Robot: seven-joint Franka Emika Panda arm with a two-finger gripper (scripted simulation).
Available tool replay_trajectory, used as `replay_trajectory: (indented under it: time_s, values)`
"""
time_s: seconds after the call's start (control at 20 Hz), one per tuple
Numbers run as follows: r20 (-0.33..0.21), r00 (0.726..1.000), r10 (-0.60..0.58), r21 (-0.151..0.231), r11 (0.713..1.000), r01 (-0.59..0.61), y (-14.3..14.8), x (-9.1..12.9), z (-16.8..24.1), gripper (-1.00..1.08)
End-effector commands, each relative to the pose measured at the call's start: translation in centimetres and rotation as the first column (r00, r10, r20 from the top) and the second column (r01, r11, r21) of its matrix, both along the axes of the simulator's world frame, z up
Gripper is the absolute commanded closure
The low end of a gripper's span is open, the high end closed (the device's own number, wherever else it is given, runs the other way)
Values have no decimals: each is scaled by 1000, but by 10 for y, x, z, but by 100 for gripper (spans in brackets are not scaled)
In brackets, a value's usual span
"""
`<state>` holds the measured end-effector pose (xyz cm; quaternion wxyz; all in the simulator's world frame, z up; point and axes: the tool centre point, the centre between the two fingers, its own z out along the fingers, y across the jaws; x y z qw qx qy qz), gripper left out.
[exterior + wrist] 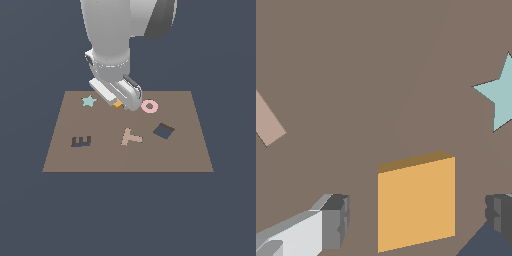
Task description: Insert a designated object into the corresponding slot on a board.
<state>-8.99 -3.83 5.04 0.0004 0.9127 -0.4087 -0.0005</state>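
Brown board (165,150) on navy floor; gripper (418,215) wide astride orange piece (416,202).

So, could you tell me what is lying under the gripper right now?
Under the open gripper lies the orange-yellow piece, flat on the brown board, with a gap to each finger. In the exterior view the gripper covers most of it.

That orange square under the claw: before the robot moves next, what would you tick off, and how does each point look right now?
1. Orange square sits between the fingers: ok.
2. Gripper open wide enough, gaps on both sides: ok.
3. Fingers low enough to grip: cannot tell.
4. Diamond slot empty: ok.
5. Pink ring off the likely path from square to slot: cannot tell; it lies close by.
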Motion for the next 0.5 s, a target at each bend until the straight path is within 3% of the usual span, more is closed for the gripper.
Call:
replay_trajectory:
  time_s: [0.0, 0.45]
  values:
    - [0, 1000, 0, 0, 1000, 0, 0, 0, 0, -92]
    - [1, 1000, -5, 0, 1000, 5, 0, 0, -20, -92]
